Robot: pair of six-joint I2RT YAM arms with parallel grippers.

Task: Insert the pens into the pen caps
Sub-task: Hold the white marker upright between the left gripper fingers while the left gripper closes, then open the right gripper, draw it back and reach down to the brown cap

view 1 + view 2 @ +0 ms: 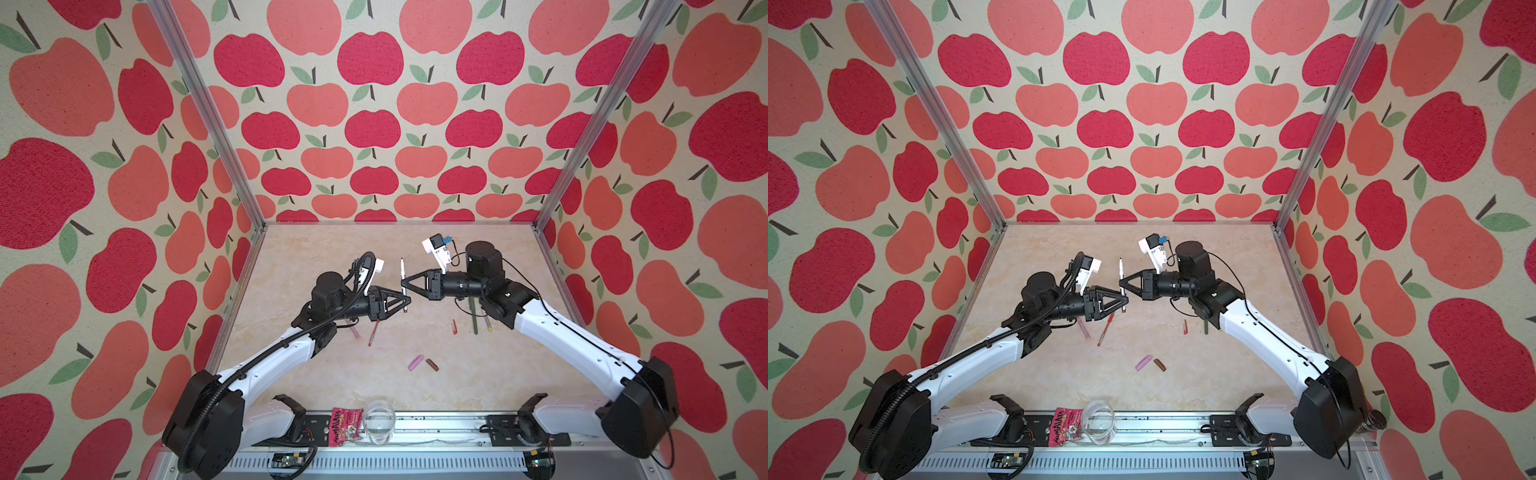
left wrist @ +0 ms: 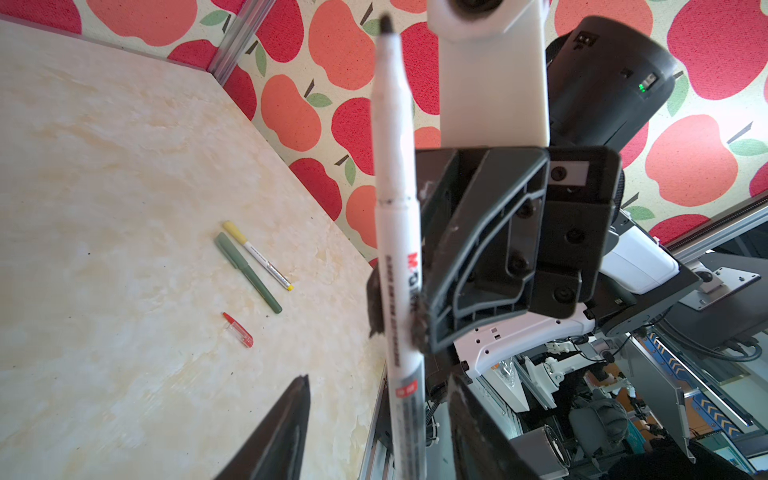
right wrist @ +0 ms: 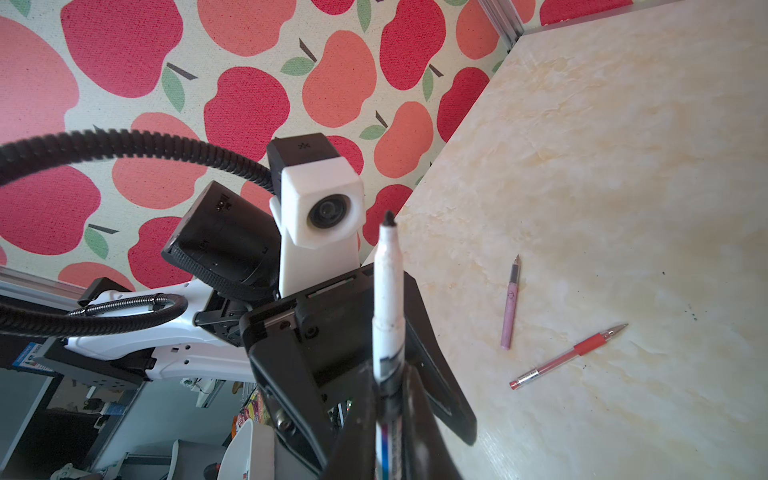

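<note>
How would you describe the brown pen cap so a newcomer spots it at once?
Start at the beige marbled table and look at its middle, toward the near edge. Two stubby caps lie close together there. The brown cap is the darker one, on the right in both top views, beside the pale pink cap.

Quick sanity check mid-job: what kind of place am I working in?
Most likely a robot test cell in a lab: a marble-look tabletop boxed in by aluminium posts and apple-print walls, left arm and right arm mounted along a front rail. Beyond it, the left wrist view shows more equipment.
</note>
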